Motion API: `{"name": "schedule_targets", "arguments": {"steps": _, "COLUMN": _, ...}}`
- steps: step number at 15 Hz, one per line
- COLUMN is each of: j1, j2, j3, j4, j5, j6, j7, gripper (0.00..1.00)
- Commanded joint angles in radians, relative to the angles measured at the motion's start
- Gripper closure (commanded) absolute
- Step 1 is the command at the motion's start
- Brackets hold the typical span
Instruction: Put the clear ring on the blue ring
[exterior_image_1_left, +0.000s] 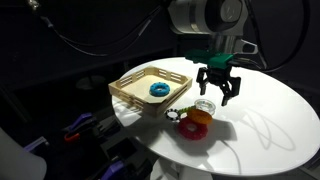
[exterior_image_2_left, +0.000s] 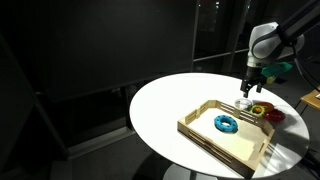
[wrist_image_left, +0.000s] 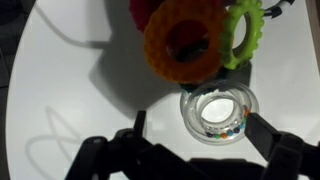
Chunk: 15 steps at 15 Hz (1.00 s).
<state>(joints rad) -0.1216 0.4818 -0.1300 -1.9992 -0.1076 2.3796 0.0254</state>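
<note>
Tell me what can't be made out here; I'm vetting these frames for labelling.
Wrist view: the red ring is cut by the top edge and partly covered by the orange ring.
In an exterior view: the clear ring is too small to read, under the tool.
Wrist view: the blue ring lies outside the frame.

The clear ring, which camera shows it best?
The wrist view. The clear ring sits large and sharp on the white table, coloured beads visible inside. In both exterior views it is only a tiny pale spot beneath the gripper.
</note>
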Motion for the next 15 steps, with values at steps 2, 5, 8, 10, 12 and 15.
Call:
{"name": "schedule_targets", "arguments": {"steps": 2, "j1": 0.001, "j2": 0.08, "j3": -0.011, "j4": 0.076, "j5": 0.007, "j6": -0.006, "j7": 0.027, "gripper": 0.0}}
{"name": "schedule_targets", "arguments": {"steps": 5, "j1": 0.002, "j2": 0.112, "j3": -0.012, "j4": 0.101, "j5": 0.007, "j6": -0.009, "j7": 0.033, "gripper": 0.0}}
{"name": "schedule_targets", "arguments": {"steps": 8, "j1": 0.004, "j2": 0.137, "j3": -0.013, "j4": 0.122, "j5": 0.008, "j6": -0.013, "j7": 0.037, "gripper": 0.0}}
{"name": "schedule_targets", "arguments": {"steps": 10, "j1": 0.006, "j2": 0.149, "j3": -0.013, "j4": 0.133, "j5": 0.007, "j6": -0.014, "j7": 0.04, "gripper": 0.06}}
{"name": "schedule_targets", "arguments": {"steps": 12, "j1": 0.006, "j2": 0.159, "j3": -0.013, "j4": 0.141, "j5": 0.007, "j6": -0.017, "j7": 0.042, "gripper": 0.08}}
{"name": "schedule_targets", "arguments": {"steps": 15, "j1": 0.007, "j2": 0.17, "j3": -0.014, "j4": 0.153, "j5": 0.008, "j6": -0.019, "j7": 0.047, "gripper": 0.11}}
